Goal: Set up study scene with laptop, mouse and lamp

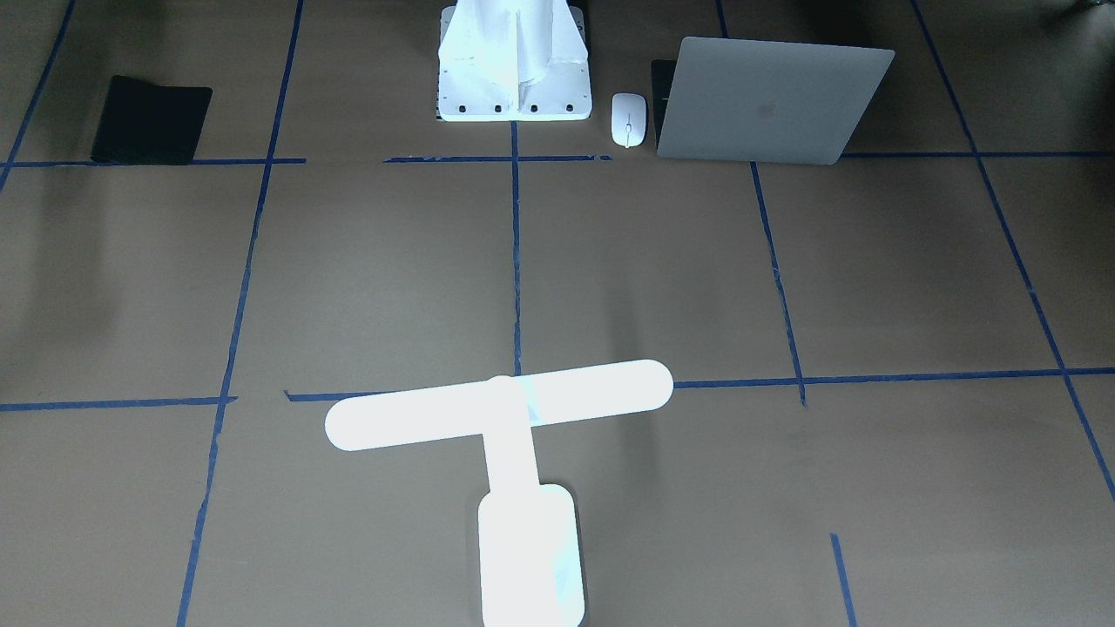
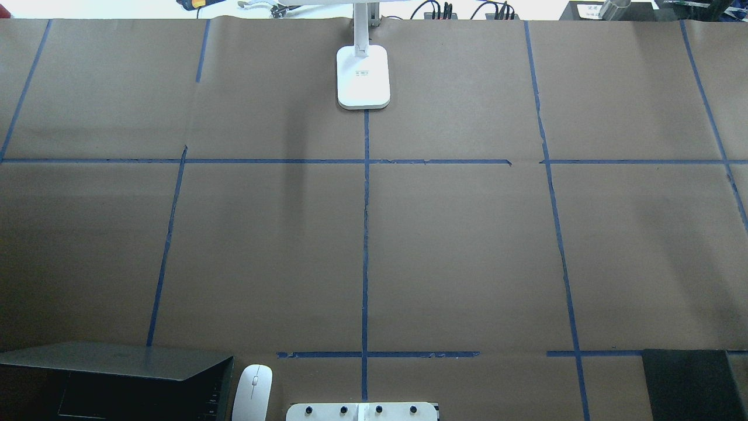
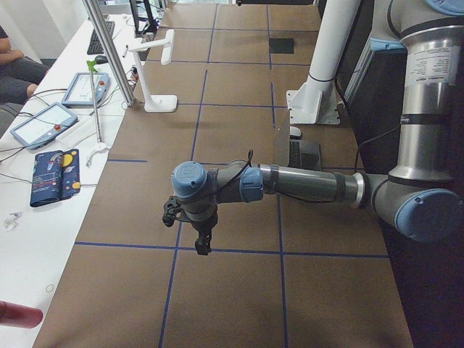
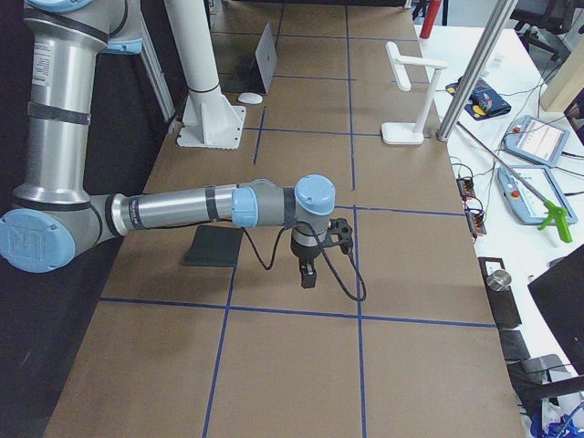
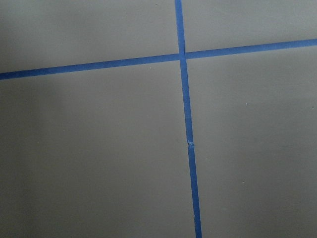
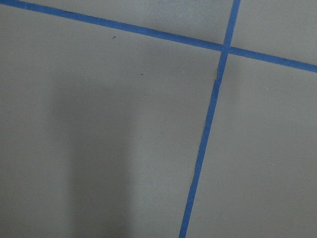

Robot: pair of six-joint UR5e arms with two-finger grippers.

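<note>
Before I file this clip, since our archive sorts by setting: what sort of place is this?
Probably a robotics lab: the table is papered brown and gridded with blue tape, the left arm and right arm reach over it, and control tablets lie on a side bench.

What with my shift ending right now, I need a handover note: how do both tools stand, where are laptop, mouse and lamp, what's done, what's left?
Left tool: above bare table, nothing seen in it; whether it is open or shut cannot be told. Right tool: the same.
Laptop: part-open at the robot's edge, on its left side. Mouse: beside it, apart. Lamp: upright, mid far edge.
Done: nothing evident. Left: probably bringing all three together.
</note>
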